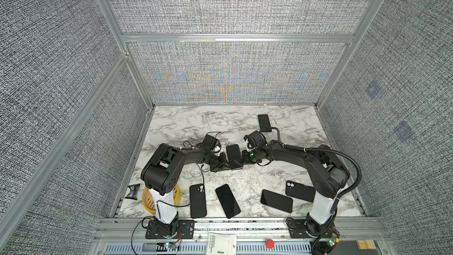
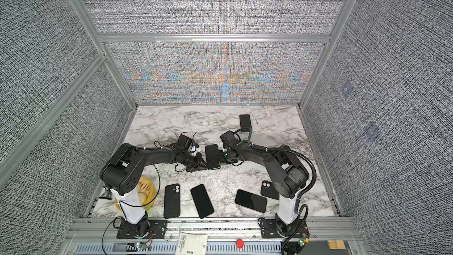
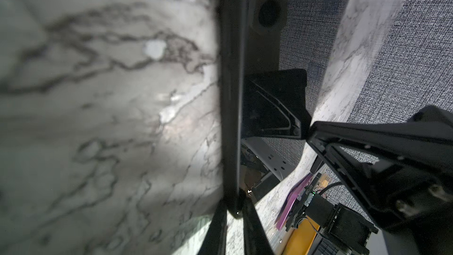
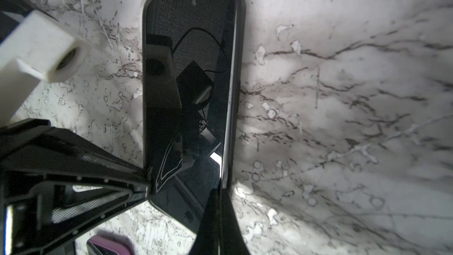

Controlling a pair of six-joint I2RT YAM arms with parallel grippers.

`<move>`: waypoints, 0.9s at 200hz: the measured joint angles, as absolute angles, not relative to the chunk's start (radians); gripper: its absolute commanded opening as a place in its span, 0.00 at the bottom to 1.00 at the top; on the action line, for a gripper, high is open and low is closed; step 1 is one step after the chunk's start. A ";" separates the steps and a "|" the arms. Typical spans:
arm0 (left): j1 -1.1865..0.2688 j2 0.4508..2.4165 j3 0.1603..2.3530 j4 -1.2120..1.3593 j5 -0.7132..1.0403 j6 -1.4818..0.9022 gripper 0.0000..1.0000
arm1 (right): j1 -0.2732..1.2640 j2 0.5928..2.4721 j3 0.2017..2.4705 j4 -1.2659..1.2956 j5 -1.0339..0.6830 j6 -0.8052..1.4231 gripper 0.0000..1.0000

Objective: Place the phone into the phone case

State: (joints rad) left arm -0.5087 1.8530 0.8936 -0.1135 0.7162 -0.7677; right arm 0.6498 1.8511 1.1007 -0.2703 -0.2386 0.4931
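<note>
Phone (image 1: 234, 156) was seen at frame centre in a top view, seated in case (image 4: 241, 45) with one long edge seemingly raised. Left gripper (image 3: 235, 209) jaws were clamped on the phone's edge as an anchor. Right gripper (image 4: 217, 192) jaws were shut, best pressed squarely along that raised edge.

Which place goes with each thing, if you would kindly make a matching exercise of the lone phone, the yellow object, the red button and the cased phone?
Things:
1 lone phone
2 yellow object
3 red button
4 cased phone

Places:
A on the front frame
B middle of the table
C by the left arm's base
D nearest the back wall

Pairs: 1-D, 2-C, 3-A, 4-B.
</note>
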 measured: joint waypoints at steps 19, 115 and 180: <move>-0.509 1.846 0.890 -0.113 0.710 -0.768 0.16 | 0.651 1.835 1.119 -0.308 -0.230 0.485 0.09; -0.514 1.758 0.863 -0.128 0.656 -0.770 0.37 | 0.676 1.771 1.140 -0.434 -0.192 0.499 0.19; -0.516 1.779 0.850 -0.077 0.677 -0.805 0.37 | 0.687 1.792 1.122 -0.428 -0.162 0.591 0.20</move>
State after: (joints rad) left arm -0.5163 1.7786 0.8501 -0.0772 0.6773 -0.8055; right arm 0.6872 1.7916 1.1221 -0.4282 -0.1623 0.5907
